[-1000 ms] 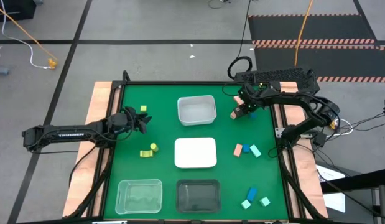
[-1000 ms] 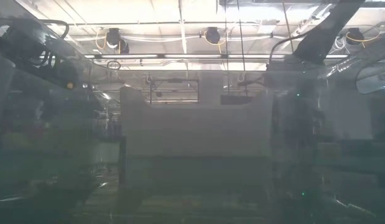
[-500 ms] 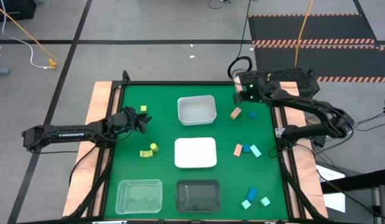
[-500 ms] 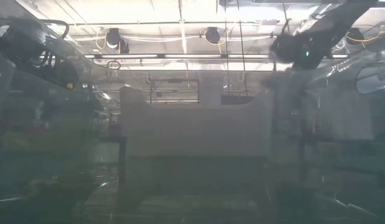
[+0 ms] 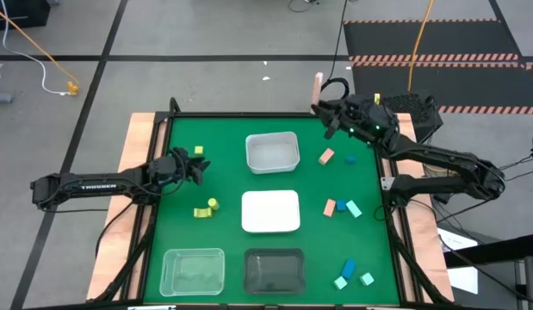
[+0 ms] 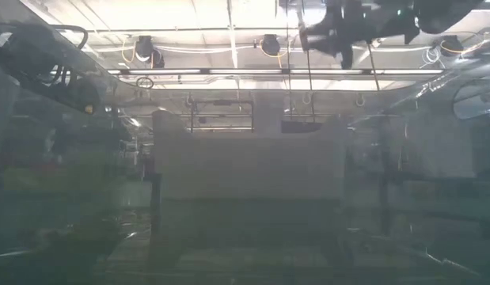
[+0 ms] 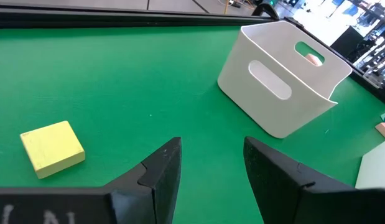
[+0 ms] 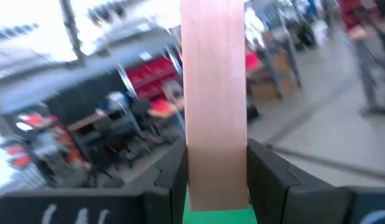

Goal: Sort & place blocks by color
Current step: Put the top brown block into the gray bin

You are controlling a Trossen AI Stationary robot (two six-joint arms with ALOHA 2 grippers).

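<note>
My right gripper point(image 5: 321, 102) is raised high over the table's far right corner and is shut on a salmon pink bar point(image 5: 318, 84). In the right wrist view the bar point(image 8: 214, 93) stands between the fingers. My left gripper point(image 5: 197, 164) waits low at the left, open, beside two yellow-green blocks point(image 5: 200, 152); one of them point(image 7: 52, 146) lies flat on the mat. Other blocks lie on the mat: a pink one point(image 5: 326, 157), a blue one point(image 5: 350, 158), a group of three point(image 5: 341, 207), several at the near right point(image 5: 352, 275) and two yellow-green ones point(image 5: 206, 208). My right gripper pinches the salmon pink bar's lower end point(image 8: 214, 168) between its two fingers point(image 8: 173, 174). The bar stands upright across the fingers and sticks up well above them. The fingers lie about level and face the room beyond the table. The bar is lifted clear.
A white bin point(image 5: 272, 152) stands at the far middle. A white tray point(image 5: 270, 212) sits mid-table, a clear tray point(image 5: 193, 269) and a black tray point(image 5: 275, 270) at the near edge. Wooden rails point(image 5: 131, 138) border the green mat.
My right gripper has risen from the mat beside the pink and blue blocks, gone up and toward the far edge, and tipped up to about level, carrying the salmon bar clear of the table. One pink block stays where it lay.
</note>
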